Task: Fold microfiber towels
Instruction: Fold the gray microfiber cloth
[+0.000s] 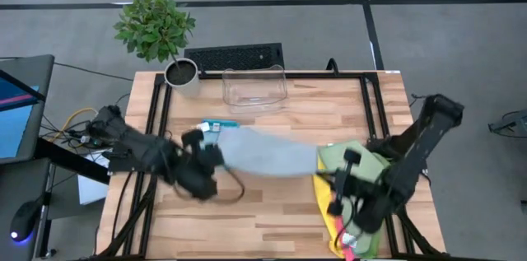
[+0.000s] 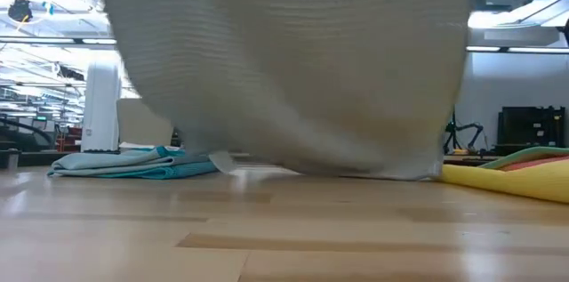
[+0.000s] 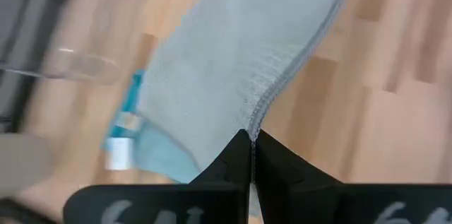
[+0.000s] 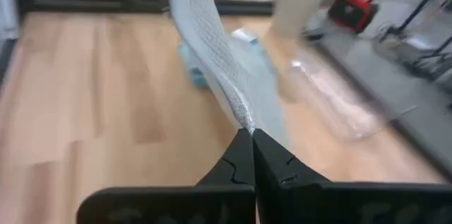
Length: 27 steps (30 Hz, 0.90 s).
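Observation:
A grey microfiber towel point(image 1: 268, 152) hangs stretched between my two grippers above the middle of the table. My left gripper point(image 1: 214, 154) is shut on its left end and my right gripper point(image 1: 323, 174) on its right end. In the low view the towel point(image 2: 293, 68) fills the upper picture, and its lower edge point(image 2: 356, 172) hangs close to the table top. A folded teal and light blue stack point(image 1: 217, 126) lies flat just beyond the towel. A pile of green, yellow and pink towels point(image 1: 350, 166) lies under my right arm. My left gripper pinches the towel's hemmed edge point(image 3: 256, 119) between its two shut fingers, slanting down from the table's left. The cloth runs away from the fingertips toward the right gripper. My right gripper pinches an edge of the towel point(image 4: 244, 116) between its shut fingertips, coming nearly level from the table's right. The cloth rises from the fingertips and runs away toward the left gripper.
A clear plastic bin point(image 1: 255, 88) stands at the far middle of the table, a potted plant point(image 1: 181, 72) at the far left corner and a keyboard point(image 1: 235, 55) behind the bin. Bare wood point(image 1: 263, 220) lies along the near edge.

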Motion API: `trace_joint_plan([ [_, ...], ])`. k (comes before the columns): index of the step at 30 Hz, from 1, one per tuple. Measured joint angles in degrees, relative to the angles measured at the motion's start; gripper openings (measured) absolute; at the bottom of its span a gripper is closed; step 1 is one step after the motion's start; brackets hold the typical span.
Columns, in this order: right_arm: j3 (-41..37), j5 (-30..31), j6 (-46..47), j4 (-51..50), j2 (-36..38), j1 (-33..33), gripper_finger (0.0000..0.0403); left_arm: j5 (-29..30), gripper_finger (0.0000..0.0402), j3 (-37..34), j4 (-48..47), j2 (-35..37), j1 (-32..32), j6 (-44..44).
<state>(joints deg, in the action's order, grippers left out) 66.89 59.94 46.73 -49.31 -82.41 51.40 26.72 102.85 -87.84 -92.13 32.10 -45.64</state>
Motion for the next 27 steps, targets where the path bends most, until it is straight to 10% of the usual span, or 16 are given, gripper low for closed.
trace_joint_plan([
  [11, 3.32, -7.21, 10.95, 12.22, -16.19, 7.73, 0.0009, -2.45, 0.0000, -0.02, 8.91, -15.72, 13.58, -14.46],
  [20, 5.57, -10.36, 19.45, 10.75, -18.20, 9.33, 0.0009, -18.45, 0.0000, -0.02, 14.56, -27.09, 15.78, -19.70],
  [27, 5.62, -12.16, 25.88, -3.51, -17.29, 6.54, 0.0009, -6.42, 0.0000, 0.05, 8.62, -24.29, 15.61, -11.31],
])
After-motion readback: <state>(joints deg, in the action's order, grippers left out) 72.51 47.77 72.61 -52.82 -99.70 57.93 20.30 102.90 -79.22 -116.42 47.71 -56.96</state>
